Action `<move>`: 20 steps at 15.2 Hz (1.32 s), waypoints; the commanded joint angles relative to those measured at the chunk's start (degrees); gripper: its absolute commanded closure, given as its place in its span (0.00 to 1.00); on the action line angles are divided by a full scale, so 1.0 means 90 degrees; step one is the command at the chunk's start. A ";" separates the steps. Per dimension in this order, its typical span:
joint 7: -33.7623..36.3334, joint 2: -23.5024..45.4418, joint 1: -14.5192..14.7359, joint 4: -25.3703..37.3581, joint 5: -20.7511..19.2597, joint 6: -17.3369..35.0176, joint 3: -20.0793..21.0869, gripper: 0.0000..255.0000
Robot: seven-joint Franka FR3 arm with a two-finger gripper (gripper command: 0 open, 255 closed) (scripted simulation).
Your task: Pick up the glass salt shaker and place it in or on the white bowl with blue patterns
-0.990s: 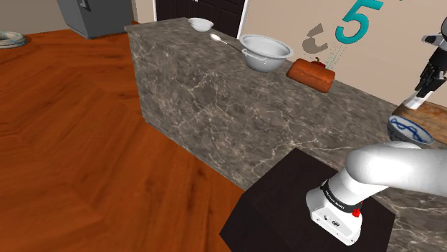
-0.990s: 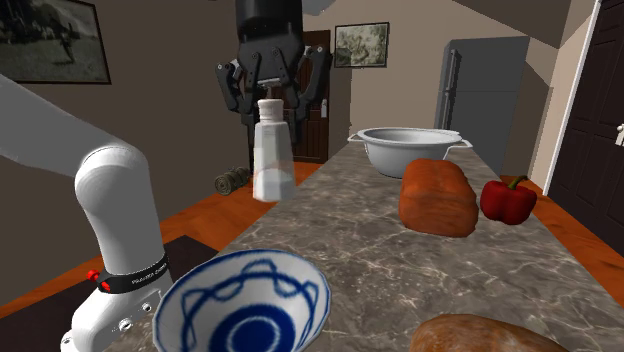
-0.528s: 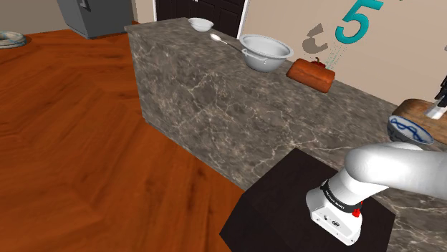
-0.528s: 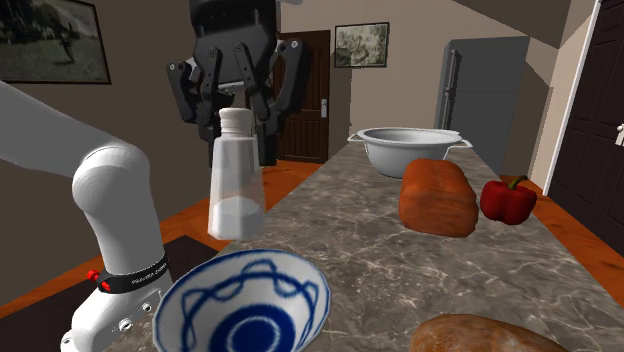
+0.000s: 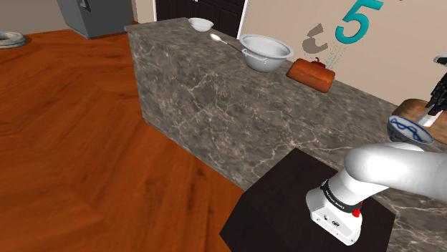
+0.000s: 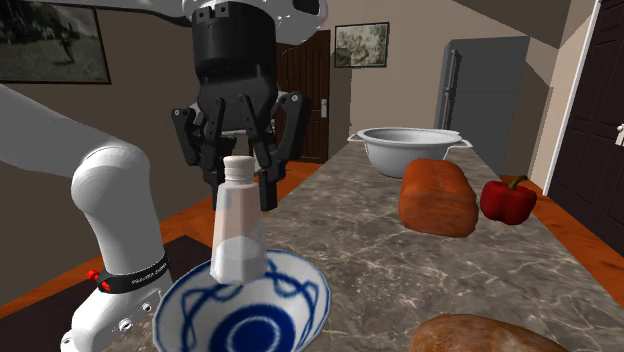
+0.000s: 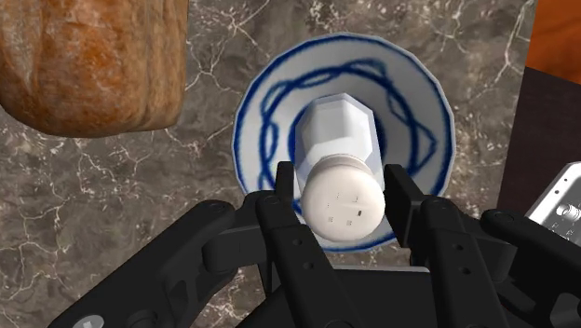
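My black gripper (image 7: 343,186) clasps the clear white-capped salt shaker (image 7: 340,140) over the blue-patterned white bowl (image 7: 424,102); I should lower, then release.

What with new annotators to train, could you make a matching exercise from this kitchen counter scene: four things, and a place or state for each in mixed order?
Things:
1. salt shaker
2. blue-patterned bowl
3. red pepper
4. grey pot

Places or states:
A. right beside the brown loaf
B. clasped at its cap by the end effector
C. on the counter, directly under the shaker
D. beyond the loaf, farther along the counter

Pairs: 1-B, 2-C, 3-A, 4-D
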 commanded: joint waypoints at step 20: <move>0.0187 -0.0101 -0.0081 -0.0556 -0.0258 0.0449 -0.0266 0.00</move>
